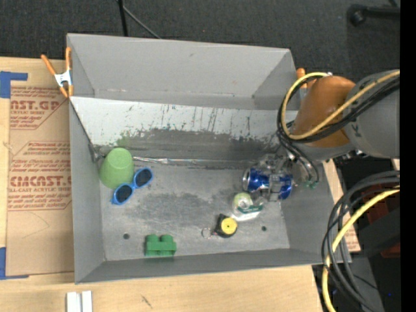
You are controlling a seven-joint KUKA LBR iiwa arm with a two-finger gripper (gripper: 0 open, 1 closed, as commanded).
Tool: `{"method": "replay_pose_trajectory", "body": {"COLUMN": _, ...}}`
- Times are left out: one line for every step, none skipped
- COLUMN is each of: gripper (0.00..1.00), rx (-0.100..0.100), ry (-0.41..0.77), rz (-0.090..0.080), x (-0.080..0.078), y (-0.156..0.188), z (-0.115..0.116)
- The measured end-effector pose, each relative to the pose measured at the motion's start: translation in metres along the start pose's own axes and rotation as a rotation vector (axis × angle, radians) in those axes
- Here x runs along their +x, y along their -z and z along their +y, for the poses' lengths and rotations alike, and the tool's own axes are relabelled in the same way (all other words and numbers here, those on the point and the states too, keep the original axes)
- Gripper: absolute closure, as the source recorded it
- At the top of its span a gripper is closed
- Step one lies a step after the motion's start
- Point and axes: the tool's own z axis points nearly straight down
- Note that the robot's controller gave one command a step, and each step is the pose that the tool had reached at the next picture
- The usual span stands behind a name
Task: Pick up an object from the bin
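– Six loose things I count in the grey bin [182, 70], but not all of them are easy to read. What is the blue one on the right?

– I cannot name it. It is a shiny blue thing [260, 181], maybe crumpled, on the right part of the floor near the back wall. The gripper [281, 177] is directly at it and covers its right side. Whether the gripper is open, closed or holds the blue thing, I cannot tell; metal and blue run together there.

– And the arm?

– Its orange cover [325, 109] and yellow cables [296, 99] hang over the right rim. The rest of the arm is cut off at the right edge.

– What lies close to the gripper?

– A small white and green thing [245, 204], just in front of the blue one and maybe touching it, and then a yellow round thing [227, 226].

– Where is free room?

– The middle of the floor is bare. A green cup [117, 168] lies at the left wall, with blue sunglasses [132, 185] against it. A green block [160, 245] sits near the front wall, well apart from the gripper.
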Motion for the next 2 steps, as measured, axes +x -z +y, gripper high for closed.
{"method": "replay_pose_trajectory", "body": {"gripper": 1.0, "rx": -0.004, "ry": 0.001, "rz": 0.004, "x": -0.002, "y": 0.041, "z": 0.001}}
{"method": "replay_pose_trajectory", "body": {"gripper": 1.0, "rx": -0.004, "ry": 0.001, "rz": 0.003, "x": -0.005, "y": 0.091, "z": 0.001}}
